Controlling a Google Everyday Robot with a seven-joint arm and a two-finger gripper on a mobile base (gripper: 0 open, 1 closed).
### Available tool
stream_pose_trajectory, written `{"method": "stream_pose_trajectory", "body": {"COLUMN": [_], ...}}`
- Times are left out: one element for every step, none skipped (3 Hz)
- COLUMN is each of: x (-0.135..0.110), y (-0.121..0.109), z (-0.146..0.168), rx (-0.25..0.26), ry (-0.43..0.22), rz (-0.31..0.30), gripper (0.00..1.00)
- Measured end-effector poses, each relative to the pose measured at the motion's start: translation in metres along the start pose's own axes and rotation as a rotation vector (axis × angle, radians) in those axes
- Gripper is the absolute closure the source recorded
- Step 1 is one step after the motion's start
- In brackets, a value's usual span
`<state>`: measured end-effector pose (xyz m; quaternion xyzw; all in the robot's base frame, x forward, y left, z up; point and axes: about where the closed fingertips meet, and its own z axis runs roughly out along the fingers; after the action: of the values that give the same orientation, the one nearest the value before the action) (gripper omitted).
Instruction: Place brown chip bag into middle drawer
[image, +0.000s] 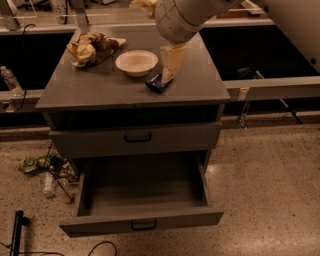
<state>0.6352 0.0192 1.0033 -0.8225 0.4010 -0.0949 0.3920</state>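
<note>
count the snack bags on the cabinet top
2: the brown chip bag at the back left, and a small black-and-blue packet by the white bowl; the hand is right by it.

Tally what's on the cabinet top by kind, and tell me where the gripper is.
Snack bags: 2 (brown chip bag, black-and-blue snack packet)
Bowls: 1 (white bowl)
Total: 3
The gripper hangs just over the black-and-blue snack packet, beside the white bowl.

No text, brand or number that can be read is showing anywhere. The brown chip bag (92, 48) is carrying some print on its face, but no letters are coming out of it, and the small dark packet (158, 83) is the same. The end effector (168, 75) is hanging over the tabletop (100, 87), right by that packet.
</note>
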Motion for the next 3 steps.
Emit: {"method": "stream_pose_trajectory", "body": {"x": [0.019, 0.029, 0.022], "y": [-0.041, -0.068, -0.089], "z": [0.06, 0.097, 0.147], "rx": [0.119, 0.188, 0.211], "ry": [0.0, -0.011, -0.114], "rz": [-0.154, -0.231, -0.264], "gripper": [0.0, 0.0, 0.0]}}
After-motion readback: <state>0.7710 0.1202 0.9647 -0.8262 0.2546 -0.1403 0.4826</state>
